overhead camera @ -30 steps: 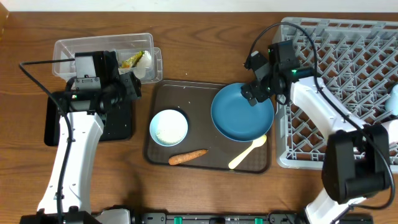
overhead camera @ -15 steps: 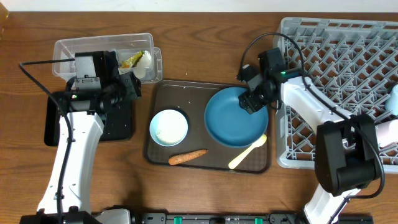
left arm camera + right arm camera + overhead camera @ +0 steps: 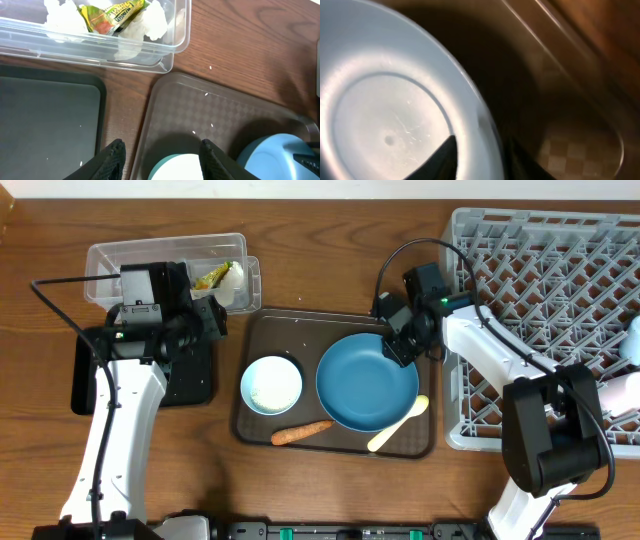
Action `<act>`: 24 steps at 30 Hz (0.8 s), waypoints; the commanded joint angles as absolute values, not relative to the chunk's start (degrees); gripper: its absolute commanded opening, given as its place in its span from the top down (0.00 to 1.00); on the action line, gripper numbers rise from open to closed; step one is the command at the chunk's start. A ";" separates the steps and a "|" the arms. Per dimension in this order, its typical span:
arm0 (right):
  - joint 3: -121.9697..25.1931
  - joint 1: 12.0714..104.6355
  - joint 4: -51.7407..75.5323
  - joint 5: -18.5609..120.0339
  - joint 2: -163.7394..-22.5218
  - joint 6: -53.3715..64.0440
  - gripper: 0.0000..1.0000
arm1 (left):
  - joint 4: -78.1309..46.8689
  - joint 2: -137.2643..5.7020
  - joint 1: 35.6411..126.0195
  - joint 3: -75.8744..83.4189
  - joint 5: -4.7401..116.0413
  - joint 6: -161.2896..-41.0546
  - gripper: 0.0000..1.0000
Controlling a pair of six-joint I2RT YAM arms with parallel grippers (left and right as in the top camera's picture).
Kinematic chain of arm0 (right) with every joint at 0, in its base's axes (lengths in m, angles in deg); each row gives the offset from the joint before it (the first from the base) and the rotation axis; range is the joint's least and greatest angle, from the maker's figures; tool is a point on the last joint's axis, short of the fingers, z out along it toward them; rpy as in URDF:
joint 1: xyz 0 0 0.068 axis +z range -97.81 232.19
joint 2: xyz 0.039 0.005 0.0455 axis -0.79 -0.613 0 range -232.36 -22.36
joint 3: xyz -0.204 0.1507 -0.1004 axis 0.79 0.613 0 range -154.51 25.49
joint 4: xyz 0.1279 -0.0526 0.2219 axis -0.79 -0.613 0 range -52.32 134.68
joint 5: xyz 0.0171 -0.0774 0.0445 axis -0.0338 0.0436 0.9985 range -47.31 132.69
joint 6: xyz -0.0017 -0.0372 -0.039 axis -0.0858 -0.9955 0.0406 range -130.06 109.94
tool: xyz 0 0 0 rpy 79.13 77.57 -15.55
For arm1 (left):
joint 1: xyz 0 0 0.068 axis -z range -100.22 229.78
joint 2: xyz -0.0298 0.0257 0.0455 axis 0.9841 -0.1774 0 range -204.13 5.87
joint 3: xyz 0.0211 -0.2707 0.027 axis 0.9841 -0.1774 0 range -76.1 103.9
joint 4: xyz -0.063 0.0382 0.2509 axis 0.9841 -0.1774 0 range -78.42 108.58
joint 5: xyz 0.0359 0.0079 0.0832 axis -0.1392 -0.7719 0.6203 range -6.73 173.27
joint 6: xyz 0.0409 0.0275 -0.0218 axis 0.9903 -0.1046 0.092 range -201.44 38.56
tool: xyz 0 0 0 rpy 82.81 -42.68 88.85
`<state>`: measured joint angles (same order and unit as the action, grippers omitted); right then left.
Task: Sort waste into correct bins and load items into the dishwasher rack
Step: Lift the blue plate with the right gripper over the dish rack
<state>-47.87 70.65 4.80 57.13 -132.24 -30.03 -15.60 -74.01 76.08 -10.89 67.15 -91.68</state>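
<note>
The dark-blue plate point(image 3: 367, 385) lies on the brown serving tray point(image 3: 300, 330), its far-right rim between the fingers of my right gripper point(image 3: 400, 348). In the right wrist view one finger lies inside the plate point(image 3: 385, 125) and the other outside its rim, so the gripper point(image 3: 481, 142) is closing on it. My left gripper point(image 3: 215, 320) hangs open over the tray's left edge, above a light-blue bowl point(image 3: 271, 384) that shows between its fingers point(image 3: 162, 145). A carrot point(image 3: 301, 431) and the cream spoon point(image 3: 398, 424) lie at the tray's front.
The clear tub point(image 3: 110, 265) at back left holds white tissue point(image 3: 152, 20) and a yellow-green wrapper point(image 3: 112, 14). The black tray point(image 3: 195, 375) lies under my left arm. Rice grains point(image 3: 210, 68) dot the table. The grey rack point(image 3: 560, 290) fills the right side.
My right gripper has narrowed onto the plate's rim and moved left and toward the front; the plate slid with it across the tray toward the carrot. The left arm has not moved.
</note>
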 commanded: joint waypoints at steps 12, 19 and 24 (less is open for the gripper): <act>-46.80 71.24 2.68 55.56 -132.20 -29.88 0.85 | -15.90 -74.51 75.84 -11.77 67.74 -91.11 0.50; -45.62 71.24 3.01 55.53 -132.20 -29.85 0.94 | -15.90 -74.51 75.84 -11.77 67.74 -91.11 0.50; -45.62 71.24 3.69 55.53 -132.20 -29.85 0.99 | -15.93 -74.51 75.84 -11.77 67.74 -91.11 0.50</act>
<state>-46.04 70.65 3.34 56.47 -132.24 -29.77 -15.75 -74.01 76.08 -10.89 67.15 -91.68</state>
